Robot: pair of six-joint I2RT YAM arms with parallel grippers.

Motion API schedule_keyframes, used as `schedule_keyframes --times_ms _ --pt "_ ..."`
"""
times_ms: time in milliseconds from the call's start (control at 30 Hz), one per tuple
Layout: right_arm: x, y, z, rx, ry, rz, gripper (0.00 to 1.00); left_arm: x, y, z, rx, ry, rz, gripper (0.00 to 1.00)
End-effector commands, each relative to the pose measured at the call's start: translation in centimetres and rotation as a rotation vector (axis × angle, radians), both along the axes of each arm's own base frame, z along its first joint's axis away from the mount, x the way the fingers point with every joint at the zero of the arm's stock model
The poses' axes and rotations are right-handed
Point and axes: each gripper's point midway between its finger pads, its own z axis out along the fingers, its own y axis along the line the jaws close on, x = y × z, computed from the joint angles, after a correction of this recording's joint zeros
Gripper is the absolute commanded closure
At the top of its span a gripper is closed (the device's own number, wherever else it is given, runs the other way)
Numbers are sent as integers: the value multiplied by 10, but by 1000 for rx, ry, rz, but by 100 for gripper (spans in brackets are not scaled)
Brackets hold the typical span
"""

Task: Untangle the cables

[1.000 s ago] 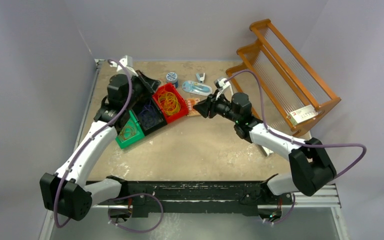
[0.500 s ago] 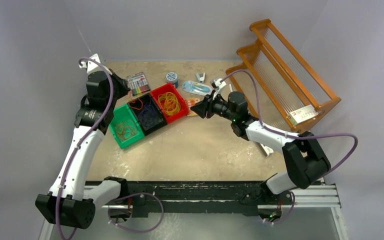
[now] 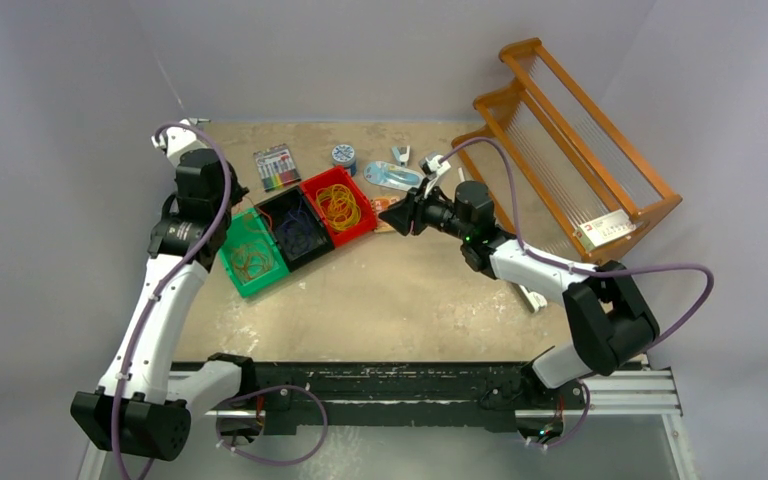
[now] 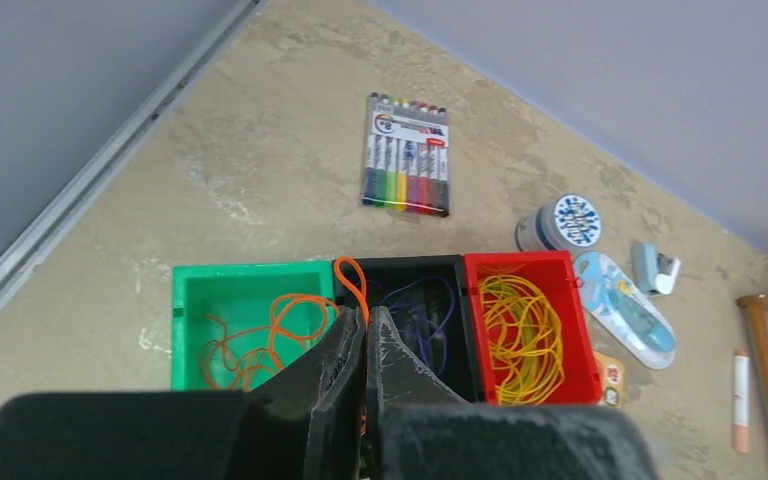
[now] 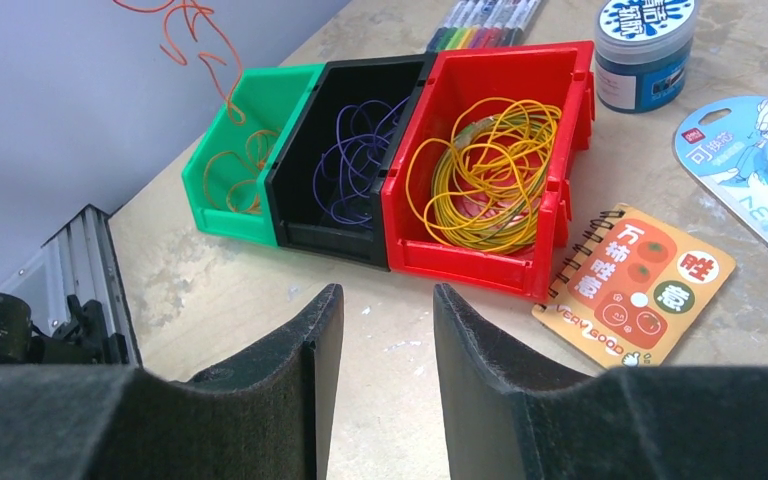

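Left wrist view: an orange strand (image 4: 352,278) loops out at 12 o'clock from the tip of the left gripper (image 4: 366,318), whose jaws are pressed together on it. The loop sits over the far wall, where the green bin (image 4: 188,280) meets the black bin (image 4: 400,263).

The orange bundle (image 4: 260,335) lies in the green bin, at 9 o'clock from the fingertips. Purple cables (image 4: 425,320) fill the black bin at 3 o'clock, and yellow cables (image 4: 520,325) fill the red bin (image 4: 520,260) beyond.

In the right wrist view the strand's tail dangles above the green bin's far corner; contact with the rim cannot be told. The right gripper (image 5: 385,295) has its jaws partly apart and empty, facing the bins' fronts and nearest the red one.

Judgement: the left arm is the nearer. Release calls for a shift toward 9 o'clock, so that the strand drops among the orange, not the purple.
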Motion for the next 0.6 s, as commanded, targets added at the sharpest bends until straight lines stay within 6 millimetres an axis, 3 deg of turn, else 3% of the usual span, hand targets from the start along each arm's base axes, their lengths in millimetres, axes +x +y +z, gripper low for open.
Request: schedule_keyframes --times_ms 0,567 --pt "5 6 28 44 -71 18 59 -7 18 -3 69 15 61 100" --pt "8 11 23 38 -63 35 58 -9 41 -40 215 199 136 100"
